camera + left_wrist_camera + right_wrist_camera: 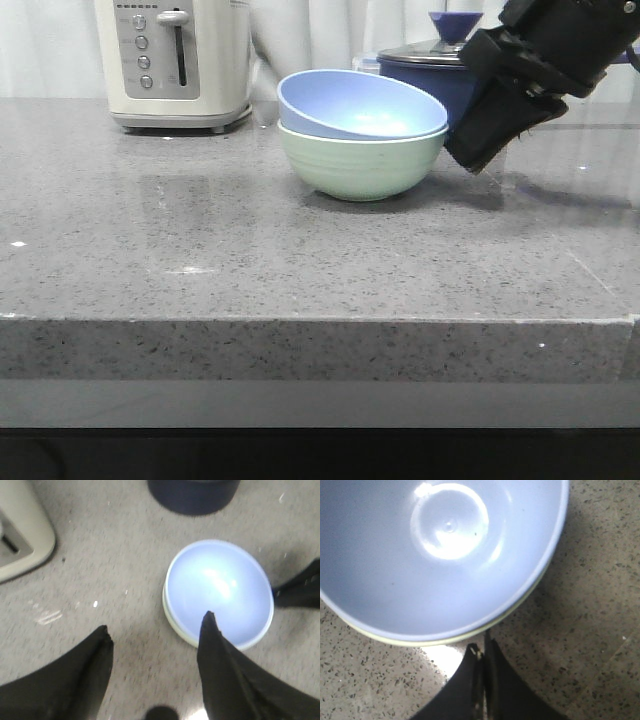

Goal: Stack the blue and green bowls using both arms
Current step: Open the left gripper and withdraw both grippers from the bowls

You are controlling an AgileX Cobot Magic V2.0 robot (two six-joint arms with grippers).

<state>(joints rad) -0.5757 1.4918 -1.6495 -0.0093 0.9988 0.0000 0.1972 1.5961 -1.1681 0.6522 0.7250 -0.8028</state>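
The blue bowl (360, 104) sits tilted inside the green bowl (362, 164) on the grey stone counter (220, 250). My right gripper (472, 158) is shut and empty, just right of the stack, tips near the counter. In the right wrist view its closed tips (481, 647) are just short of the blue bowl (440, 555), with the green rim (420, 641) showing under it. In the left wrist view my left gripper (155, 632) is open and empty, high above the counter; the blue bowl (220, 592) lies behind its one finger (220, 665). The left gripper is out of the front view.
A cream toaster (175, 60) stands at the back left, also in the left wrist view (20, 535). A dark navy lidded saucepan (430, 70) stands behind the bowls, close to the right arm, and shows in the left wrist view (192, 495). The counter's front edge (300, 322) runs across.
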